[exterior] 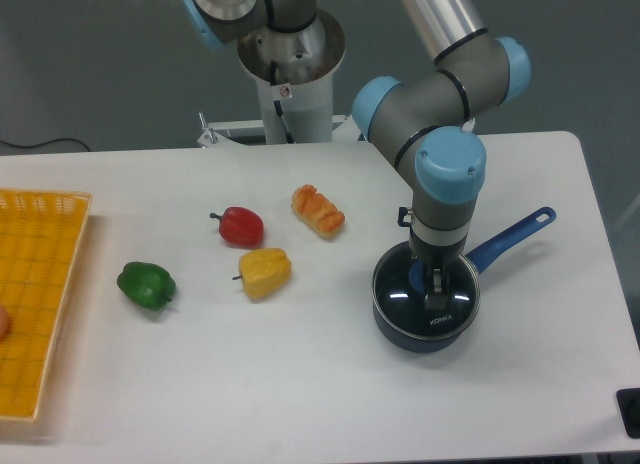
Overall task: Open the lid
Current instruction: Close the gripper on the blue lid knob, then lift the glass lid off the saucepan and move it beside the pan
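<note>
Camera: gripper (437, 284) over lid (400, 289)

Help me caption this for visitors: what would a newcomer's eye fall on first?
The grey and blue arm reaching straight down, its gripper over the lid of the dark blue saucepan at the table's right. Then the red pepper, yellow pepper and green pepper mid-table, and the yellow basket at the left edge.

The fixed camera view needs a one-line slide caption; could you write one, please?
UR5e gripper lowered onto the lid of a blue saucepan.
</note>
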